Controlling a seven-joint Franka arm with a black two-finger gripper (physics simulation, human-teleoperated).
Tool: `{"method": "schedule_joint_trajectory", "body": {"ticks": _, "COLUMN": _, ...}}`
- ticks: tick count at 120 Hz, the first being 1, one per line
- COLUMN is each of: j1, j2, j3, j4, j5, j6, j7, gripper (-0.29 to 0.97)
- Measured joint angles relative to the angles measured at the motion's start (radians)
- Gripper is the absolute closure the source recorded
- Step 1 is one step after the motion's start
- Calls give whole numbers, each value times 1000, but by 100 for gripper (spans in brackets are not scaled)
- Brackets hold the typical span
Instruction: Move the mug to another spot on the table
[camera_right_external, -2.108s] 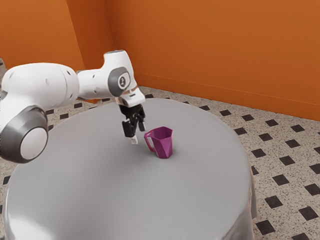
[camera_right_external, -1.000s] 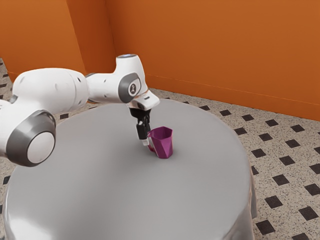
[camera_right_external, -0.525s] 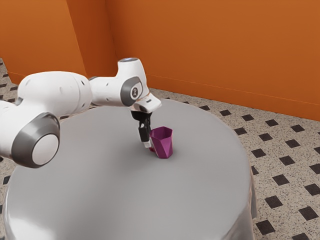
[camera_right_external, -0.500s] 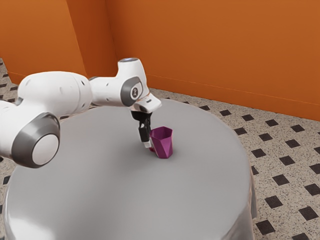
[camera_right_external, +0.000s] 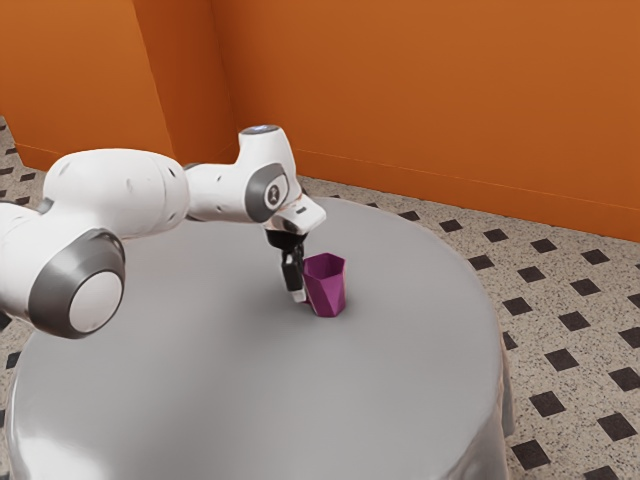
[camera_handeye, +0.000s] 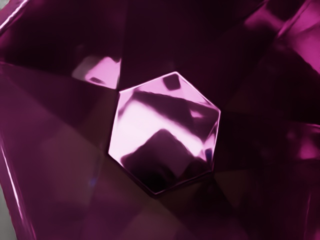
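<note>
Item: purple faceted mug (camera_right_external: 328, 285), upright near the middle of the round grey table (camera_right_external: 250, 400); its hexagonal floor (camera_handeye: 162, 135) lies near the middle of the wrist view. Black gripper (camera_right_external: 296, 291) is lowered against the mug's side toward the exterior view's left; whether it grips cannot be told.

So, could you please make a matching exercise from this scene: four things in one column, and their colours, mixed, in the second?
Things:
1. mug
2. round table
3. wall
4. floor

Colours:
A. orange
B. grey
C. purple
D. speckled, with black diamonds

Pairs: 1-C, 2-B, 3-A, 4-D.
</note>
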Motion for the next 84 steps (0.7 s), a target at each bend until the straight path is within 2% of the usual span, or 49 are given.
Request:
{"method": "schedule_joint_trajectory", "body": {"ticks": 22, "j1": -1, "j2": 0, "j3": -1, "j4": -1, "j5": -10, "j6": 8, "j7": -4, "gripper": 30}}
{"method": "schedule_joint_trajectory", "body": {"ticks": 63, "j1": -1, "j2": -1, "j3": 1, "j4": -1, "j5": -13, "j6": 19, "j7": -15, "gripper": 49}}
{"method": "schedule_joint_trajectory", "body": {"ticks": 84, "j1": -1, "j2": -5, "j3": 2, "j4": 4, "j5": -7, "j6": 24, "j7": -29, "gripper": 53}}
